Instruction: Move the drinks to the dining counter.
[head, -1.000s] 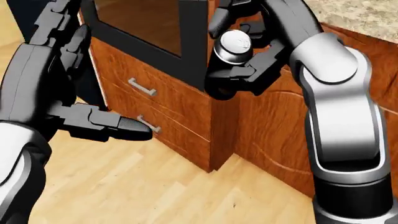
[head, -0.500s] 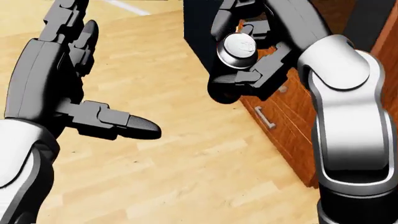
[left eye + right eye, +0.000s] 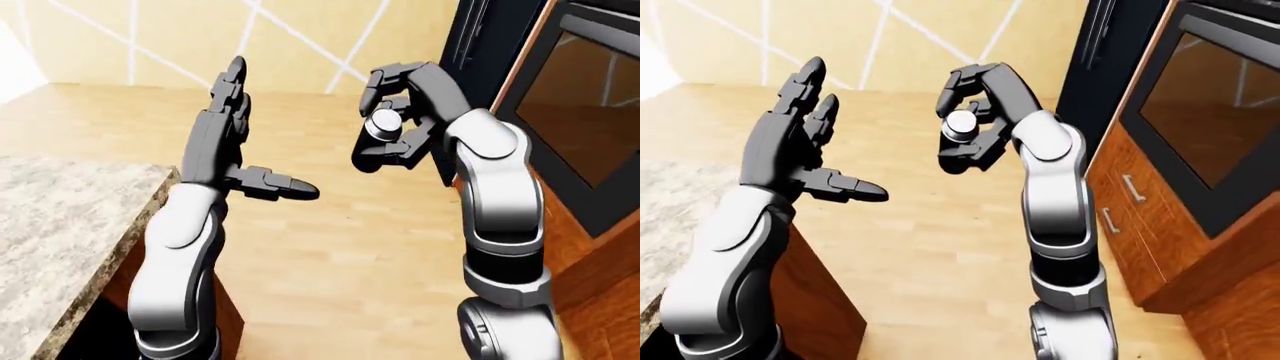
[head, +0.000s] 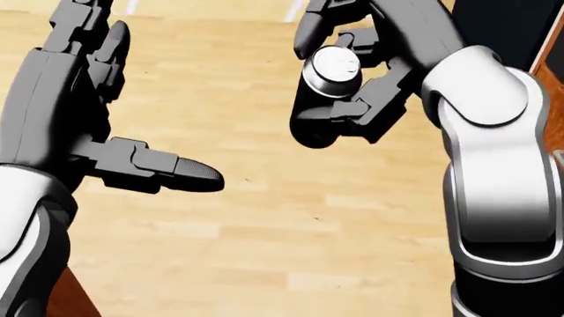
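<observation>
1. We carry one drink, a can (image 4: pixel 328 78) with a silver top, in our right hand (image 4: pixel 352 79). Its fingers (image 4: pixel 319 23) curl round one side while the thumb presses from the other, so the can is gripped round its body and held high at chest level. We judge that this keeps it clear of cabinets while we travel.

2. Our left hand (image 3: pixel 222 142) holds nothing. Its fingers are spread wide and point upward, the thumb (image 3: pixel 280 184) sticking out toward the can. We read this as a ready pose, near enough to steady the can but well apart from it now.

3. A granite-topped counter (image 3: pixel 60 225) shows at the lower left of the left-eye view, just beside our left arm. It may be the dining counter, though we cannot tell for sure.

4. The wooden floor (image 4: pixel 264 224) fills the space beneath both hands, and an oven (image 3: pixel 1200 112) set in wood cabinets (image 3: pixel 1130 225) stands at the right. We judge the carry to be under way, with the placing not yet done.
</observation>
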Available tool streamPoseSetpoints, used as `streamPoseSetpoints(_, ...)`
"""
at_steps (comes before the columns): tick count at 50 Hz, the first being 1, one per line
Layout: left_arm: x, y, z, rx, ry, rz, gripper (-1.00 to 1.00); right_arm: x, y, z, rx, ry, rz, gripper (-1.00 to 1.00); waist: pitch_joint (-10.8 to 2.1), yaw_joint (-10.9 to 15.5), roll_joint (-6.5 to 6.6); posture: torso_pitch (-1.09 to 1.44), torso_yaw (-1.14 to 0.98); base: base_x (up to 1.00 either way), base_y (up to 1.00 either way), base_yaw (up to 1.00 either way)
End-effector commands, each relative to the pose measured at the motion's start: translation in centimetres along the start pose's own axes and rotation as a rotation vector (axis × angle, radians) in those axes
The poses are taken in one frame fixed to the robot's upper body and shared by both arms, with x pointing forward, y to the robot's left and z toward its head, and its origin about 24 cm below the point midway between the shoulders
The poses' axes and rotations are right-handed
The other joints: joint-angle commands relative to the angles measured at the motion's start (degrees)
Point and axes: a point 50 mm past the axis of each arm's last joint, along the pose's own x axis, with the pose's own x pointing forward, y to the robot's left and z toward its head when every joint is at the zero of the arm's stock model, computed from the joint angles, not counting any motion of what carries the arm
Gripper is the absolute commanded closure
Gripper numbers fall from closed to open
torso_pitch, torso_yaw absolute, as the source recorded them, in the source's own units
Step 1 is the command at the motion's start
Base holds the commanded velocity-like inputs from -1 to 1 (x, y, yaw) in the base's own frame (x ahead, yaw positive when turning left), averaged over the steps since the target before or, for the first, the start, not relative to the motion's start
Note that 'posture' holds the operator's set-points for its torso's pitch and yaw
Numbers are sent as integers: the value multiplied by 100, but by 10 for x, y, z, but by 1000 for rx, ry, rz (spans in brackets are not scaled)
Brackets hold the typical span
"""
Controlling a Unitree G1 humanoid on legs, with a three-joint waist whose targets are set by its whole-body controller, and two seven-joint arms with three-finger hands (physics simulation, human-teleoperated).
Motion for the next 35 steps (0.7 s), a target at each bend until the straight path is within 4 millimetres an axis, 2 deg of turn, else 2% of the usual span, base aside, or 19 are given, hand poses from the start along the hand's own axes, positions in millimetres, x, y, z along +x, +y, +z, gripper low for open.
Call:
streamPoseSetpoints(1, 0, -2, 16, 7, -80, -16, -100, -4, -14, 15, -18, -56, -70, 100, -248, -7, 167, 0, 0, 0, -100, 0)
streamPoseSetpoints(2, 0, -3, 16, 7, -80, -16, -100, -4, -15, 15, -12, -56, -72, 100, -252, 21, 317, 0, 0, 0, -100, 0)
streamPoseSetpoints(4, 0, -3, 15, 7, -79, -16, -100, -5, -14, 14, -7, -57, -70, 100, -317, 93, 408, 0, 0, 0, -100, 0)
streamPoseSetpoints(9, -1, -3, 15, 7, -77, -17, -100, -5, -15, 15, -7, -58, -74, 100, -304, 211, 395, 0, 0, 0, -100, 0)
streamPoseSetpoints(12, 0, -3, 13, 7, -76, -16, -100, -5, -15, 15, -8, -60, -77, 100, -257, 234, 292, 0, 0, 0, -100, 0)
streamPoseSetpoints(14, 0, -2, 13, 6, -76, -15, -100, -5, -14, 15, -14, -66, -77, 100, -230, 234, 149, 0, 0, 0, -89, 0)
streamPoseSetpoints(15, 0, -3, 13, 6, -76, -16, -100, -5, -14, 14, -21, -69, -76, 100, -166, 259, -59, 0, 0, 0, 0, 0)
streamPoseSetpoints(16, 0, -3, 13, 6, -76, -16, -100, -5, -12, 13, -25, -68, -69, 100, -141, 195, -728, 0, 0, 0, 0, 0)
streamPoseSetpoints(17, 0, -2, 13, 6, -75, -16, -100, -5, -12, 12, -20, -65, -66, 100, 82, 80, -377, 0, 0, 0, 0, 0)
streamPoseSetpoints(18, 0, -2, 13, 6, -75, -15, -100, -5, -12, 13, -7, -61, -63, 100, -167, 320, -399, 0, 0, 0, 0, 100)
streamPoseSetpoints(19, 0, -2, 12, 6, -75, -14, -100, -5, -11, 13, -4, -59, -62, 100, -258, 225, -369, 0, 0, 0, 0, 100)
streamPoseSetpoints(20, 0, -2, 12, 6, -75, -14, -100, -5, -11, 13, -4, -57, -60, 100, -241, 174, -372, 0, 0, -1, 0, 100)
streamPoseSetpoints(21, 0, -2, 12, 6, -75, -14, -100, -5, -11, 12, -3, -55, -62, 100, -265, 165, -331, 0, 0, 0, 0, 100)
streamPoseSetpoints(26, 0, -1, 12, 5, -77, -13, -100, -5, -10, 12, -9, -53, -53, 100, -200, 141, -147, 0, 0, 0, 0, 100)
streamPoseSetpoints(35, -2, -2, 14, 5, -82, -14, -100, -6, -11, 14, -11, -56, -56, 100, -161, 159, -46, 0, 0, 0, 0, 100)
